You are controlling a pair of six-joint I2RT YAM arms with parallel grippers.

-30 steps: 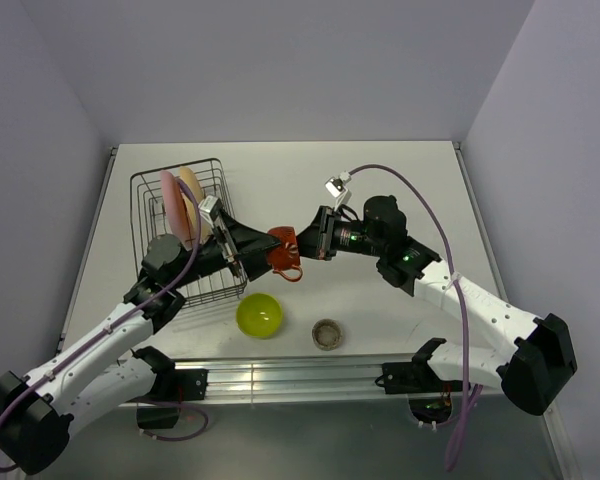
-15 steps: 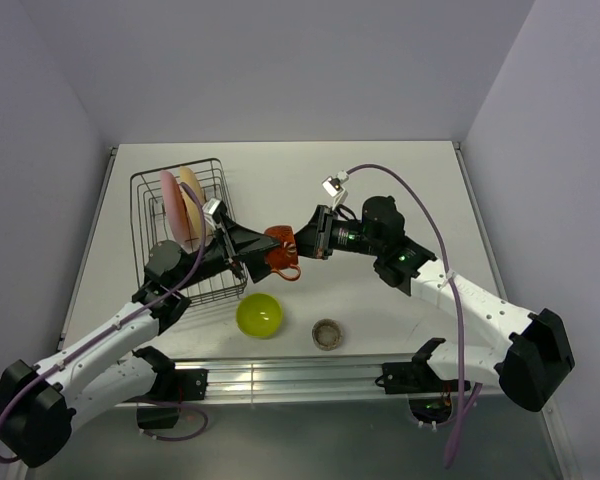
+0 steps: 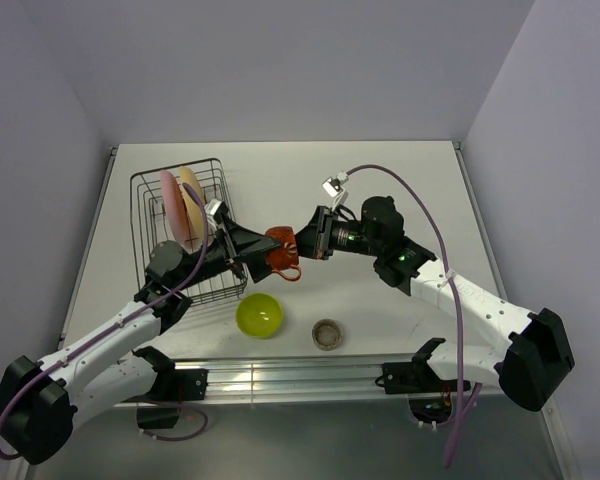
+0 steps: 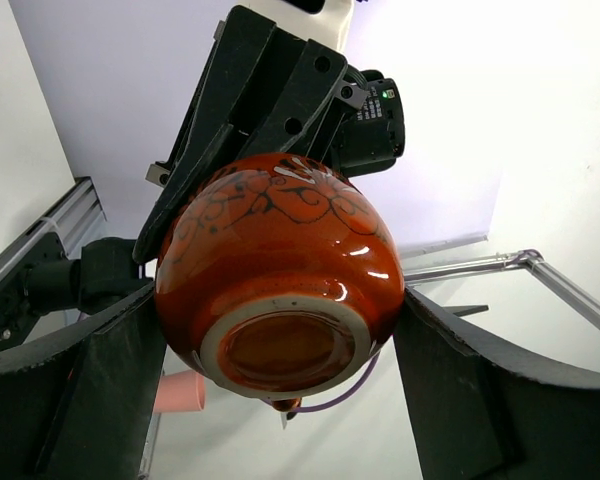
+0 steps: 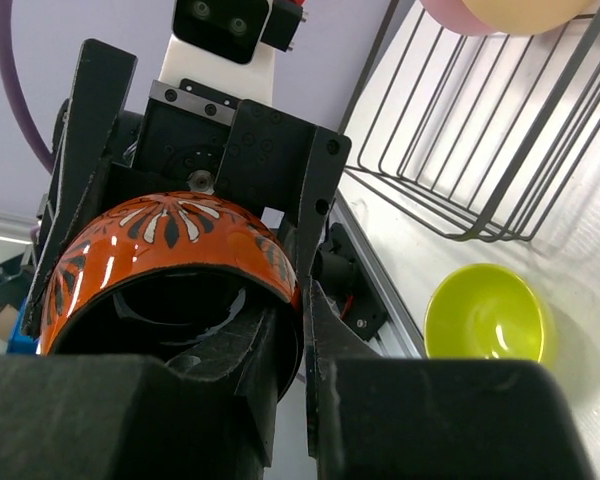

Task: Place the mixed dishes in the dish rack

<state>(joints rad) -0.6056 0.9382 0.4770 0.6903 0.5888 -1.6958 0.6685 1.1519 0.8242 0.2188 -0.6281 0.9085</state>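
Red-orange mug (image 3: 282,250) hangs in the air between my two hands, above the counter (image 3: 380,170) and just right of the dish rack (image 3: 150,190), where the pink plate (image 3: 170,205) and the yellow-orange plate (image 3: 192,195) stand on edge. My right hand (image 3: 300,243) is pinched on the mug's rim, one finger inside the dark mouth and one outside. My left hand (image 3: 256,250) is spread wide, with its fingers (image 4: 90,400) flanking the round belly. They sit right against the glaze, but I cannot tell whether they press.

I judge this to be a handover, and the danger lies in its timing. If my right hand lets go before the left truly bears the weight, the mug drops to the counter. The belly is glossy and curved, so a squeeze off its widest line could squirt it out. If both hands grip and one pulls, the rim may twist loose. The lime-green bowl (image 3: 259,315) and the grey-beige cup (image 3: 327,333) sit nearer my bases, close enough that a falling mug might strike them.
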